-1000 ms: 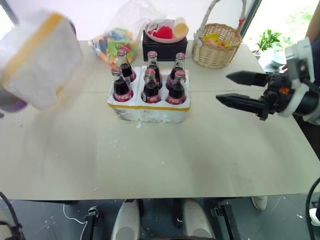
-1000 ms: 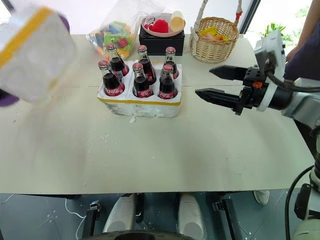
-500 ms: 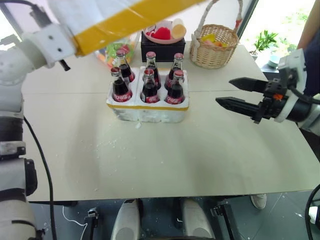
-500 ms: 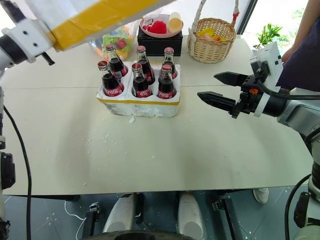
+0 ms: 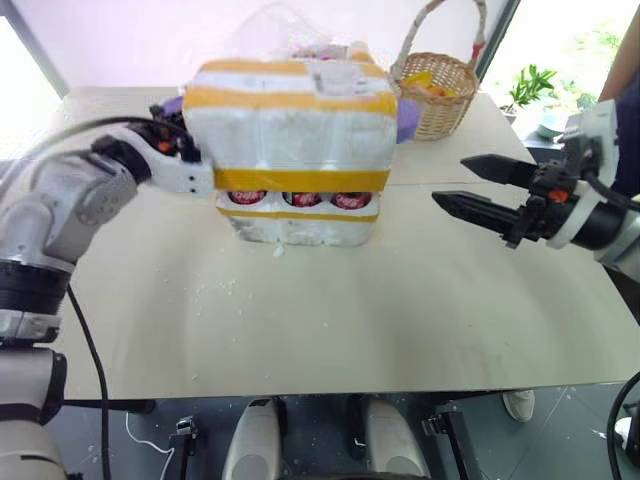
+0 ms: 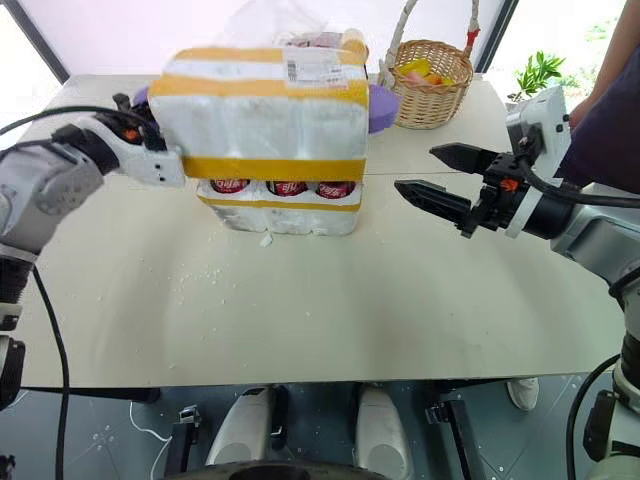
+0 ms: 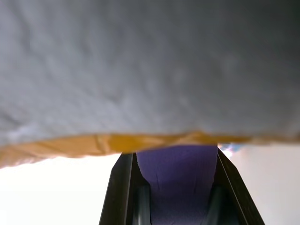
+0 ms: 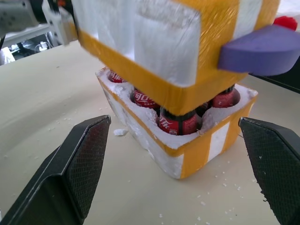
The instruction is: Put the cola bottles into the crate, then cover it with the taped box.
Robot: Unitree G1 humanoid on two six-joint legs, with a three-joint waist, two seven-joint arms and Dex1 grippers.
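Note:
The taped box point(image 5: 290, 125), white styrofoam with yellow bands and a shipping label point(image 6: 315, 68), hangs level just over the crate point(image 5: 300, 225). It hides the upper parts of the cola bottles point(image 8: 176, 123); their red labels show in the gap below its rim. My left gripper point(image 6: 130, 105) is at the box's left side, shut on its purple handle point(image 7: 176, 173). A matching purple handle point(image 8: 262, 49) sticks out on the box's other side. My right gripper point(image 5: 450, 180) stands open to the right of the crate, holding nothing, with the crate between its fingers point(image 8: 79, 154) in the right wrist view.
A wicker basket point(image 5: 440, 90) stands at the back right, and a clear bag point(image 5: 270, 20) shows behind the box. White crumbs point(image 5: 215, 290) dot the table in front of the crate. A person point(image 6: 615, 100) stands at the right edge.
My left arm has swung the taped box to the right and up, rolling it level, so it now covers the bottle tops. The right gripper has stayed in place.

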